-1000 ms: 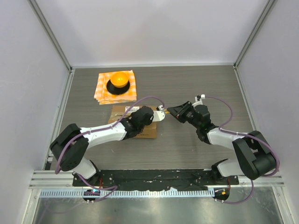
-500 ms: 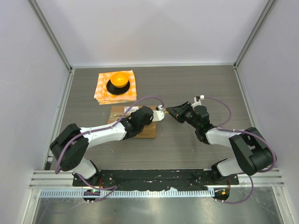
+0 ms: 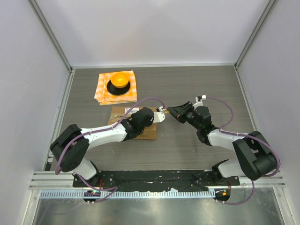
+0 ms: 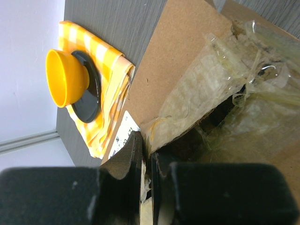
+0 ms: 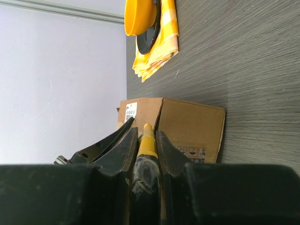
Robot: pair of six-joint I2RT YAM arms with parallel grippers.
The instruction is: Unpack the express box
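Overlapping the express box (image 5: pixel 190 124), left end effector (image 4: pixel 146 143) pinches clear tape (image 4: pixel 220 79); right end effector (image 5: pixel 146 131) clamps yellow tool (image 5: pixel 147 146).

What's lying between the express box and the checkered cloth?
Nothing. Only bare grey table separates the express box from the checkered cloth, which shows most clearly in the right wrist view.

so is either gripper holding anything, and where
Right gripper clamps a yellow tool by its shaft. Left gripper seems to pinch a flap edge of the express box.
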